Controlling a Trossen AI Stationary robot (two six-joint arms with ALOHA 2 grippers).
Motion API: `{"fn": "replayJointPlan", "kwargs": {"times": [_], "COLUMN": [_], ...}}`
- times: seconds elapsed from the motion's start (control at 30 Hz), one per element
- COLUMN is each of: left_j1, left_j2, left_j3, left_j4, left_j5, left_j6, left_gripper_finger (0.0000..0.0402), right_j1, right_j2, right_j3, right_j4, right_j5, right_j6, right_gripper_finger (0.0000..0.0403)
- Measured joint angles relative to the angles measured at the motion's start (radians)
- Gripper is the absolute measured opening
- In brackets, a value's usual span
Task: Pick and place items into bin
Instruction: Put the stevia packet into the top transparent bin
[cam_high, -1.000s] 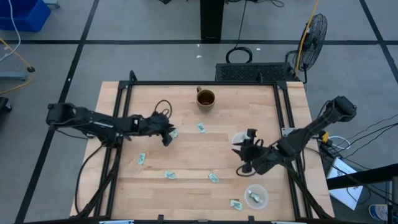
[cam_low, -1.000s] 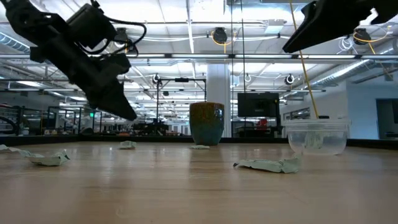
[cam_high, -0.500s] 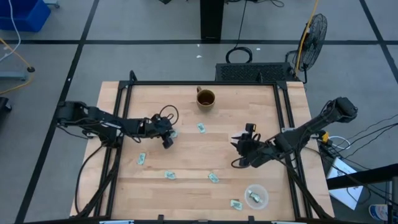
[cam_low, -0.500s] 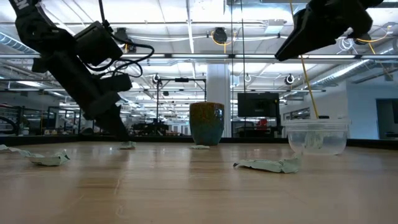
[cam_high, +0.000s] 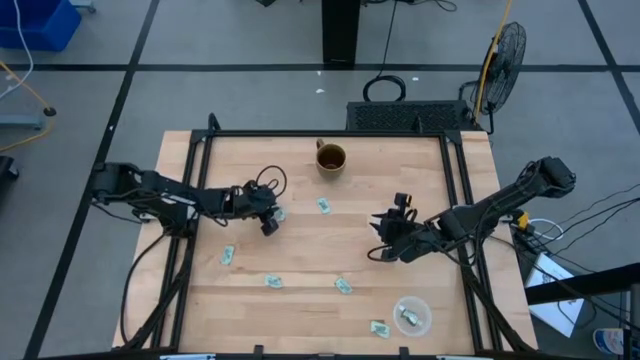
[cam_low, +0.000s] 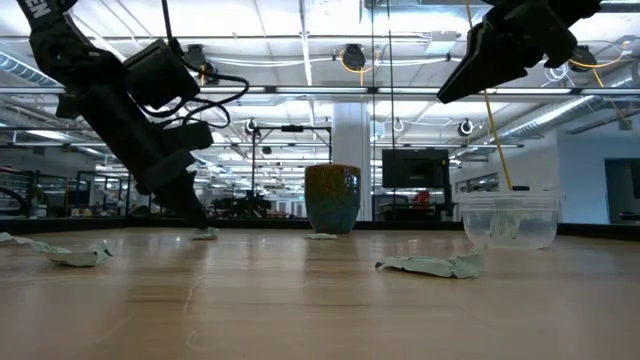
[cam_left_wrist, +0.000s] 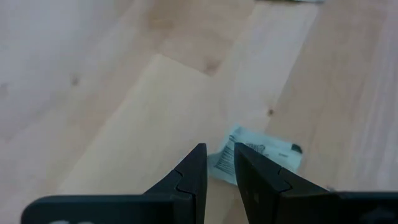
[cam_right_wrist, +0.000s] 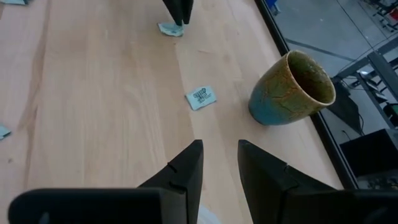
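Observation:
Several tiny pale green wrapped pieces lie on the wooden table (cam_high: 300, 250), among them ones at the middle back (cam_high: 323, 205), left (cam_high: 228, 256) and front (cam_high: 343, 286). My left gripper (cam_high: 271, 219) is down on the table, its fingers closed to a narrow gap on the edge of one wrapped piece (cam_left_wrist: 267, 152), which also shows in the low view (cam_low: 206, 233). My right gripper (cam_high: 382, 240) hangs above the table's right middle, high in the low view (cam_low: 447, 93). Its fingers (cam_right_wrist: 186, 168) are nearly together with nothing between them. Another piece (cam_high: 409, 317) lies inside a clear cup (cam_high: 411, 315).
A brown mug (cam_high: 331, 158) stands at the back middle, also in the right wrist view (cam_right_wrist: 289, 87) beside a wrapped piece (cam_right_wrist: 200, 96). More pieces lie near the front edge (cam_high: 273, 282) (cam_high: 379, 327). A black frame (cam_high: 330, 134) runs round the table.
My left gripper came down from above onto the wrapped piece and has stayed there. My right gripper moved away from the front right toward the table's middle.

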Motion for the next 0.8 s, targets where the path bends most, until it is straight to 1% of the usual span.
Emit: {"fn": "replayJointPlan", "kwargs": {"times": [0.17,0.33,0.4,0.5,0.53,0.57,0.63,0.73,0.8], "left_j1": [0.002,0.003,0.003,0.003,0.003,0.004,-0.002,-0.027,-0.05], "left_j2": [0.044,0.096,0.101,0.102,0.103,0.105,0.105,0.104,0.104], "left_j3": [0.001,0.003,0.003,0.002,0.001,-0.001,-0.002,0.006,0.036], "left_j4": [0.015,0.057,0.08,0.12,0.138,0.162,0.252,0.444,0.563], "left_j5": [0.016,0.011,0.01,0.008,0.006,0.009,0.049,0.153,0.21], "left_j6": [0.005,-0.002,-0.003,-0.002,-0.008,-0.017,-0.035,-0.067,-0.063], "left_gripper_finger": [0.0086,0.008,0.0061,0.0016,0.001,0.0009,0.0009,0.0004,0.0004], "right_j1": [0.0,0.0,0.0,0.0,0.0,0.0,0.003,0.016,0.029], "right_j2": [0.0,0.0,0.0,0.0,0.0,0.0,0.0,-0.002,-0.012], "right_j3": [0.0,0.0,0.0,0.0,0.0,0.0,0.0,0.0,0.0], "right_j4": [0.0,0.0,0.0,0.0,0.0,0.0,-0.002,-0.014,-0.039], "right_j5": [-0.006,-0.061,-0.079,-0.078,-0.077,-0.077,-0.077,-0.076,-0.076], "right_j6": [0.0,0.001,0.001,0.014,0.024,0.032,0.05,0.077,0.092], "right_gripper_finger": [0.0096,0.0096,0.0096,0.0096,0.0096,0.0096,0.0096,0.0096,0.0096]}}
